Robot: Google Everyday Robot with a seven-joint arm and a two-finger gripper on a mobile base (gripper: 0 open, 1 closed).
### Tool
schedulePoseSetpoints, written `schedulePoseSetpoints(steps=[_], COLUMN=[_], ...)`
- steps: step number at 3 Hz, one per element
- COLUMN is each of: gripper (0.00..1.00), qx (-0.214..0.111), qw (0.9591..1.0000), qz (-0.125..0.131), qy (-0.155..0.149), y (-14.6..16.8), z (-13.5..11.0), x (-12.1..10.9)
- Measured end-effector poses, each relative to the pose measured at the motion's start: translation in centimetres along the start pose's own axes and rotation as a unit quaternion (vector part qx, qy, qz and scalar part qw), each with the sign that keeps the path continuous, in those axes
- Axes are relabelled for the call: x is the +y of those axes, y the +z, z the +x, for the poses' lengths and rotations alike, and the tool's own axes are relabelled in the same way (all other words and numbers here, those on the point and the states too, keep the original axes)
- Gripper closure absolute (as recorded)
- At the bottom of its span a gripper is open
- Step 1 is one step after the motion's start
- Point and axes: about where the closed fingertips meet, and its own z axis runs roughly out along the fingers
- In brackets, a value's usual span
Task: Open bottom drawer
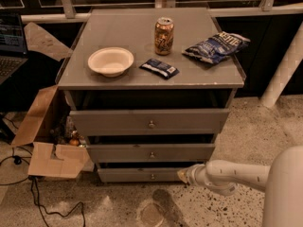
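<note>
A grey cabinet has three drawer fronts. The bottom drawer (137, 175) is the narrowest and shallowest, with one small round metal knob (152, 176) at its centre. My white arm reaches in from the lower right. My gripper (183, 175) is at the right end of the bottom drawer front, level with the knob and a short way to its right. Its tip points left toward the drawer front. The mid-sized drawer (150, 152) and the tallest drawer (149, 121) sit above.
On the cabinet top (94, 77) stand a white bowl (110, 61), a gold can (164, 36), a dark packet (159, 68) and a blue chip bag (216, 46). An open cardboard box (45, 141) and cables (38, 197) lie at the left. A white post (284, 65) stands at the right.
</note>
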Motion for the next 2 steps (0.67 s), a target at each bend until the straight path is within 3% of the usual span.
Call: schedulePoseSetpoints(steps=[1,2], gripper=[1.0,1.0], qx=[-0.015,-0.023], qw=[0.9994,0.9982], qz=[0.008,-0.006], qy=[0.029,0.056], y=[0.9,3.1], z=[0.8,2.1], x=[-2.0,-4.0])
